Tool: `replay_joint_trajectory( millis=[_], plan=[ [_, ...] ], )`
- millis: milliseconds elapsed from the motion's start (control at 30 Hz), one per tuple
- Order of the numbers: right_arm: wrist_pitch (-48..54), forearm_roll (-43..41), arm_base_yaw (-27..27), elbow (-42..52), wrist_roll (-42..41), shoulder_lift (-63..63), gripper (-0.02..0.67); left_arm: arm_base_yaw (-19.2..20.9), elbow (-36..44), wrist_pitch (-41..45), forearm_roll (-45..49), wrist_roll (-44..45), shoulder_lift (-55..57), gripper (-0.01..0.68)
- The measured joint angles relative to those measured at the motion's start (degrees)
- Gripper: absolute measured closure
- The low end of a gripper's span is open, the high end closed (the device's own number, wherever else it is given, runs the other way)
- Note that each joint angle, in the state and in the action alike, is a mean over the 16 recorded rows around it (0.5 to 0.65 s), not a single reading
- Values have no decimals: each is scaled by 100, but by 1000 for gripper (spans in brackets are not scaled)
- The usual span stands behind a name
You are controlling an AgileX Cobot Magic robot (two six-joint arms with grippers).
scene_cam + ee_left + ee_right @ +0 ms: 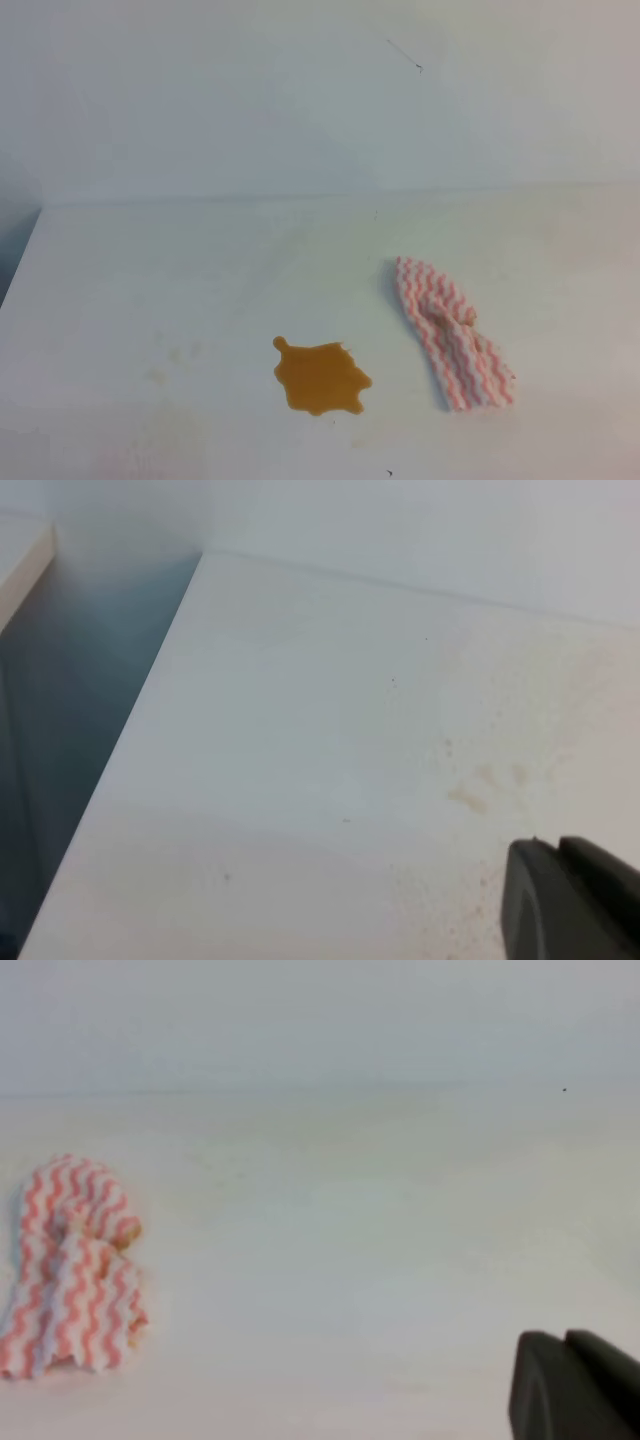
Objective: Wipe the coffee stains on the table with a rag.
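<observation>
The coffee stains (320, 378) are one glossy orange-brown puddle near the front middle of the white table (200, 270). The rag (450, 333), pink-and-white zigzag cloth, lies crumpled just right of the puddle, apart from it. In the right wrist view the rag (72, 1270) lies at far left, and my right gripper (563, 1335) shows only as dark fingertips pressed together at the bottom right, well clear of it. My left gripper (555, 845) shows the same way, its tips together over bare table (330, 750). Neither gripper appears in the exterior view.
A white wall (300, 100) rises behind the table. The table's left edge (130, 730) drops into a dark gap. Faint pale brownish smudges (480, 785) mark the surface left of the puddle, seen also as smudges (175, 355) in the exterior view.
</observation>
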Motion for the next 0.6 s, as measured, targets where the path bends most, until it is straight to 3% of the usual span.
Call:
replay_joint_trajectory(
  millis=[600],
  plan=[
    [-12, -1569, 0, 0, -535, 0, 652, 0, 0, 0, 0, 0, 0, 672]
  ],
)
